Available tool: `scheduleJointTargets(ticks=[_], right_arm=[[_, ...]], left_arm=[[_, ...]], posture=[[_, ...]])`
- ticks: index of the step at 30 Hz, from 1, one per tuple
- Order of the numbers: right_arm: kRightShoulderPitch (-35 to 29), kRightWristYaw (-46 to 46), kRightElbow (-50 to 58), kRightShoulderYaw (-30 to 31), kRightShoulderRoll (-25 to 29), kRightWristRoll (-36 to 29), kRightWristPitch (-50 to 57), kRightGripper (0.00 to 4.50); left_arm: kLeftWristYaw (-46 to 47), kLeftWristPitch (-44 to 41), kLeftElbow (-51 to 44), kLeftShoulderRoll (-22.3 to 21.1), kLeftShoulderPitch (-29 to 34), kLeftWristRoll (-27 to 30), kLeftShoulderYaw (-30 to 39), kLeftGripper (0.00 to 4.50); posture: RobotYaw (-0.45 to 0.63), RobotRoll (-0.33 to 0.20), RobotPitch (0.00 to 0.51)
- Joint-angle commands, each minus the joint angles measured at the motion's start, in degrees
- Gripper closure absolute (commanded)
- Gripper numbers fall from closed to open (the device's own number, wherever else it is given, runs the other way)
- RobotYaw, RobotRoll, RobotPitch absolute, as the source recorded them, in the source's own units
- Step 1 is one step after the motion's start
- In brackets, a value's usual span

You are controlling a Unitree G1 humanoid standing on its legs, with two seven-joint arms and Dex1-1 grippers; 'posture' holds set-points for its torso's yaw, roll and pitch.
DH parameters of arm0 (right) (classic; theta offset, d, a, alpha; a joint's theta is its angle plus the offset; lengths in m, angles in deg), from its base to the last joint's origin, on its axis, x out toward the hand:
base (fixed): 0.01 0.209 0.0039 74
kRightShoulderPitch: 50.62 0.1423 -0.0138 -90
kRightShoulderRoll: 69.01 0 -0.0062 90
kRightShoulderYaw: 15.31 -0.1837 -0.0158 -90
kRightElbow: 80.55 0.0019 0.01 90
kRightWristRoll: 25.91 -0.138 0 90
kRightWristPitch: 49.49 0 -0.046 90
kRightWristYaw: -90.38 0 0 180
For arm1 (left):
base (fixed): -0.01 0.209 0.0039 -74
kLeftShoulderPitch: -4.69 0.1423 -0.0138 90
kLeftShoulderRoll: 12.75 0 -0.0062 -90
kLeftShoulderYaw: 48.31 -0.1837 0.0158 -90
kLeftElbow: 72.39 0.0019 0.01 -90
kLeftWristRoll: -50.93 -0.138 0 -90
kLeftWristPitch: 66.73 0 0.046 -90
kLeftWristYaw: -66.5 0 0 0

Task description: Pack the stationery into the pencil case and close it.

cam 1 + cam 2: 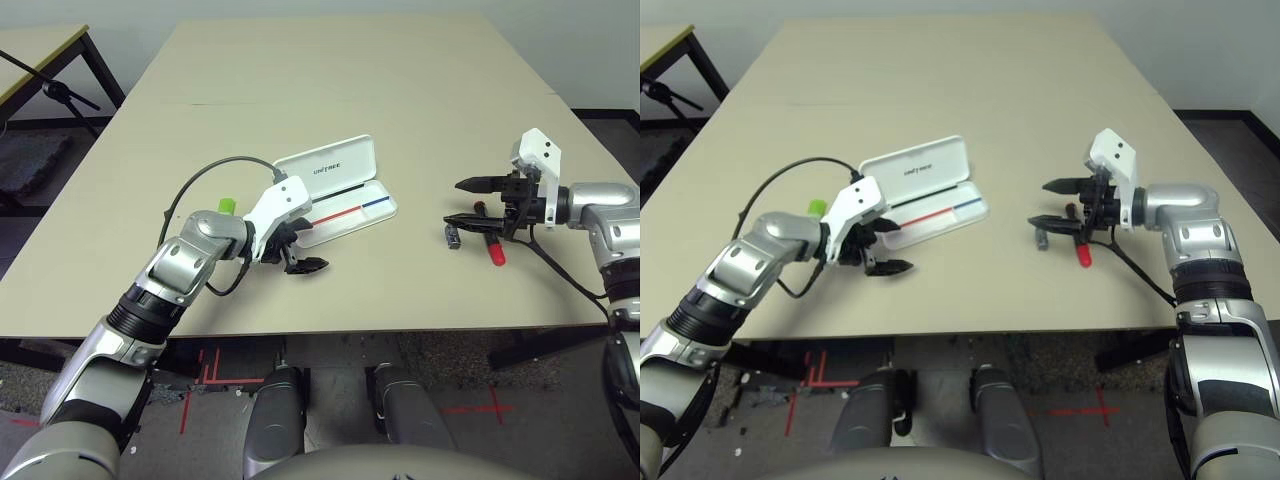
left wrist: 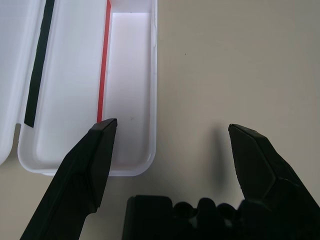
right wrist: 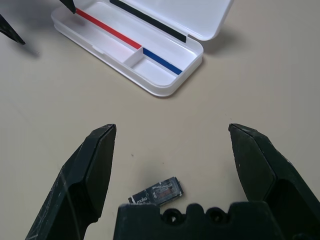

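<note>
A tan table [image 1: 330, 90] is holding everything. At far left, a lime-green highlighter [image 1: 227, 206] is peeking out from behind the left arm. The left gripper [image 1: 300, 255] is hovering with its jaws spread wide and empty, just near of the left end of the white pencil case [image 1: 335, 190]. The case is lying open, lid hinged back on the far side, its long axis running left to right. Well to the right, the right gripper [image 1: 472, 203] is hanging with jaws apart, empty, over a small dark grey block [image 1: 452, 236] and a red marker [image 1: 495, 250]. Those two pieces are lying nearer the right arm.
</note>
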Motion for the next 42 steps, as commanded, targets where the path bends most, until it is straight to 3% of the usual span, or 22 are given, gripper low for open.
scheduleJointTargets(ticks=[1, 10, 12, 15, 23, 42], right_arm=[[-0.56, 0.47, 0.39, 0.78, -0.20, 0.28, -0.61, 0.03], [-0.65, 1.33, 0.32, 0.97, -0.50, 0.39, -1.10, 0.03], [-0.69, 1.38, 0.39, 1.04, -0.51, 0.36, -1.07, 0.00], [-0.81, 1.12, 0.89, 0.96, -0.54, -0.14, -0.60, 0.00], [-0.81, -0.97, 6.62, -1.24, 0.53, -6.57, 10.68, 0.00], [-7.64, -6.46, 18.80, 4.57, 5.72, -7.52, 18.24, 0.00]], left_arm=[[-1.27, 0.33, 0.83, 0.68, -0.74, -1.36, -1.09, 0.00], [-3.37, 0.16, 1.85, 1.43, -0.65, -3.21, -1.78, 0.00], [-3.96, -0.22, 1.74, 1.52, -0.52, -3.09, -1.69, 0.36], [-4.41, -0.41, 1.71, 1.53, -0.46, -3.17, -1.48, 1.30], [-5.21, -0.12, 1.87, 1.42, -0.07, -3.04, -1.02, 4.45], [-17.28, 16.58, -4.82, -7.91, 3.67, -5.17, -1.29, 4.49]], posture=[[-0.03, 0.000, 0.094], [-0.04, 0.000, 0.094], [-0.04, 0.000, 0.094], [-0.04, 0.000, 0.096], [-0.04, 0.000, 0.097], [-0.04, 0.000, 0.102]])
